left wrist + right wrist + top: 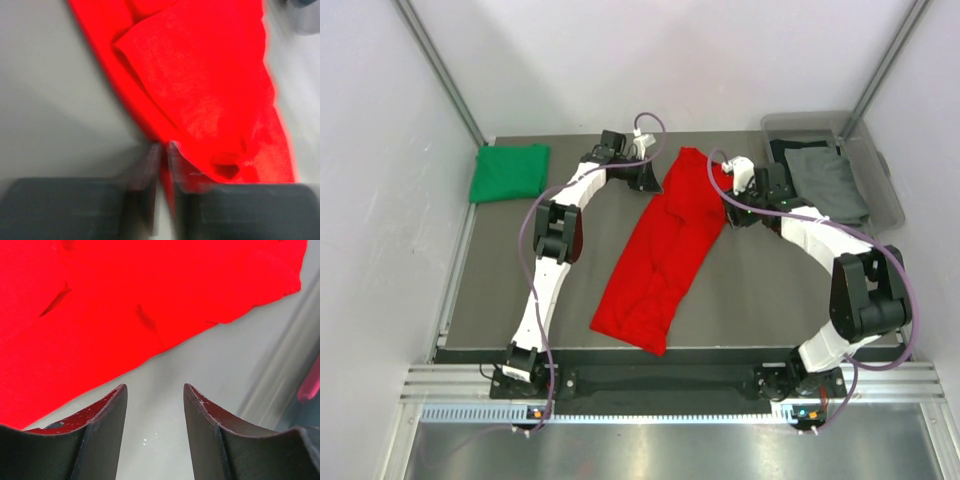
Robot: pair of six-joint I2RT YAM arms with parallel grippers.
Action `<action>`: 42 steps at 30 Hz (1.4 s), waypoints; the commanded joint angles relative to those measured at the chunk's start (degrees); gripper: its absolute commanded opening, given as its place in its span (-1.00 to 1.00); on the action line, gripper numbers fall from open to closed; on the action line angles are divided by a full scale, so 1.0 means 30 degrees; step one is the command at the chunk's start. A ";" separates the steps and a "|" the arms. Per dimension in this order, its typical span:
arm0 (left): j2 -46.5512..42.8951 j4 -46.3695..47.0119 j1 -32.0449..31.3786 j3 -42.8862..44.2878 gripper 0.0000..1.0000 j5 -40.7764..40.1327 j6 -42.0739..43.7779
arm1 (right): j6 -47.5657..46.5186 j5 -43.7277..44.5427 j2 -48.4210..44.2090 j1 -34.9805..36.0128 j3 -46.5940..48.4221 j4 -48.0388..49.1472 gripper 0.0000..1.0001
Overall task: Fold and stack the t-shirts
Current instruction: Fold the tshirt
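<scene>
**Q:** Which containers are shown, and what is kept in them?

**A:** One clear plastic bin (882, 180) is seen at the far right corner of the table (520, 290). A loosely folded grey t-shirt (828, 183) is laid inside it. A dark garment (790, 148) is tucked behind that, toward the bin's far end.

**Q:** Where are the other shirts placed?

**A:** The red t-shirt (660, 255) is spread on the middle of the table, outside the bin. It is folded into a long strip slanting from near left to far right. A folded green t-shirt (509, 172) is set at the far left corner, well apart from the bin.

**Q:** How are the grippers held?

**A:** The left gripper (161, 150) is positioned at the left edge of the strip's far end. Only a thin slit is left between its fingers. The view is blurred, so it cannot be told whether cloth is caught. The right gripper (155, 410) is held spread, with nothing gripped, over bare table just beside the red shirt's right edge.
</scene>
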 commanded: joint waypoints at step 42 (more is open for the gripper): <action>-1.1773 0.0925 0.0944 -1.1442 -0.07 -0.5454 0.1818 | -0.0158 -0.4579 0.0843 -0.0310 0.0570 0.1549 -0.03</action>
